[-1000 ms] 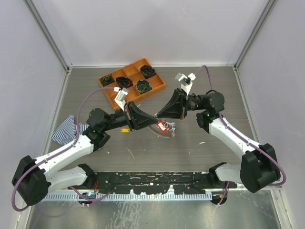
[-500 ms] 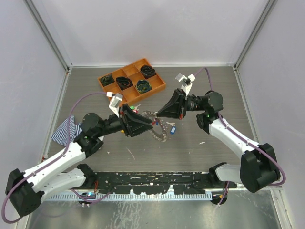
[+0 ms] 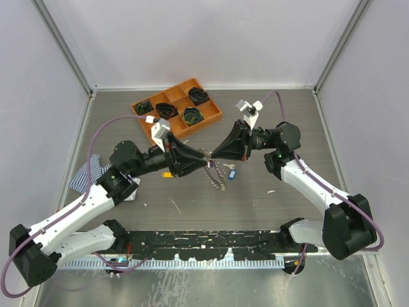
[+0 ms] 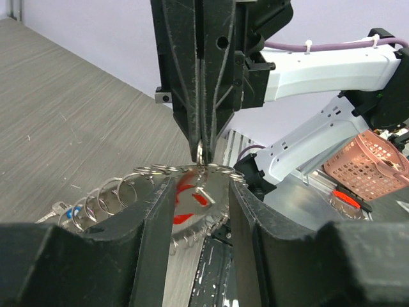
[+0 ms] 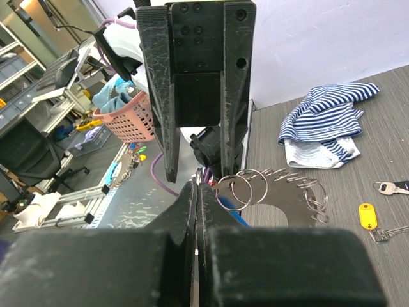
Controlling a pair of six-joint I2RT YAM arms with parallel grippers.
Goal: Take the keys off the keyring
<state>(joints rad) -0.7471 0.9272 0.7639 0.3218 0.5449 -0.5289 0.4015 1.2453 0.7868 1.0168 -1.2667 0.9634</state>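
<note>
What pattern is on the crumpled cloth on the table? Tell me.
Blue and white stripes; the cloth shows best in the right wrist view.

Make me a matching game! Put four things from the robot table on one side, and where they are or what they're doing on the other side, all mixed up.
Things:
1. orange tray
2. striped cloth
3. right end effector
4. left end effector

Places or states:
A. shut on the keyring
B. at the left edge of the table
C. open, a finger on each side of the keyring
D. at the far side, holding black coils

Pairs: 1-D, 2-B, 3-A, 4-C.
</note>
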